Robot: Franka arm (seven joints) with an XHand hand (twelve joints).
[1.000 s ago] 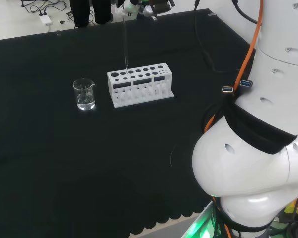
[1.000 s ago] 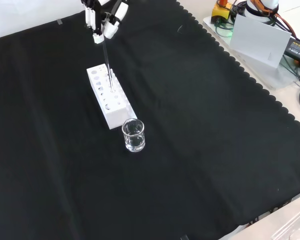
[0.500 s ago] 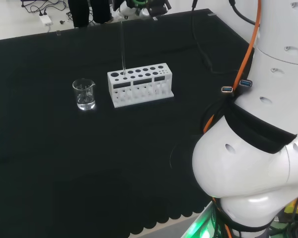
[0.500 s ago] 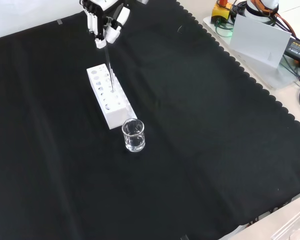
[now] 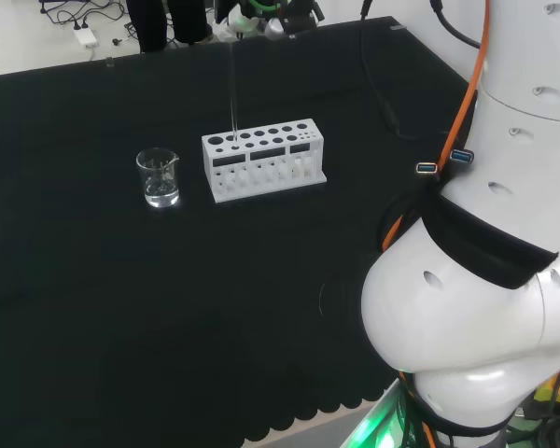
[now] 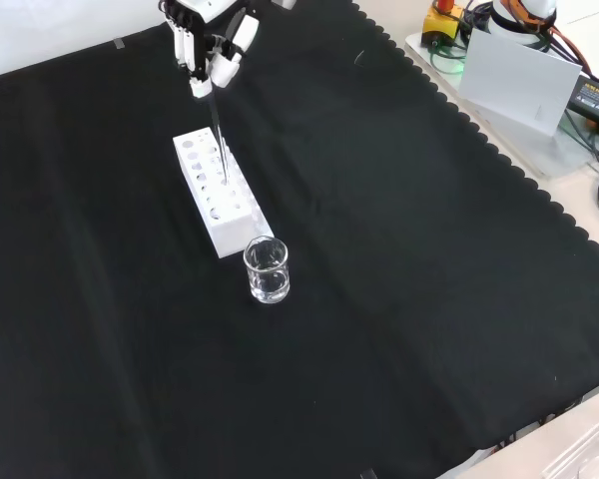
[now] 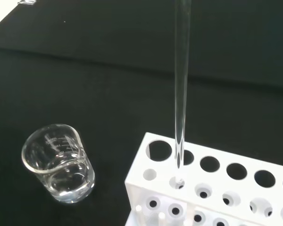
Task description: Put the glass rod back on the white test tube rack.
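The hand [image 6: 213, 42] hangs above the white test tube rack [image 6: 206, 207], its fingers pinched on the top of the glass rod [image 6: 218, 140]. The rod stands nearly upright. In the wrist view the glass rod [image 7: 181, 84] reaches down to a hole near the end of the rack [image 7: 155, 190] that faces the beaker, and its tip sits at or just inside that hole. In the head view the hand [image 5: 261, 17] is at the far edge of the cloth, the rod [image 5: 233, 93] runs down from it, and the rack [image 5: 263, 161] stands mid-bench.
A small glass beaker [image 6: 267, 270] with a little clear liquid stands close to the rack's near end in the front view, and to the left of the rack as the beaker [image 5: 158, 177] in the head view. Black cloth spreads all around. The arm's white links [image 5: 485, 280] rise at the head view's right.
The hand has hardly moved with the rod, keeping the tip at the rack's hole. Over the last half second almost nothing has moved. Rack and beaker stay put.
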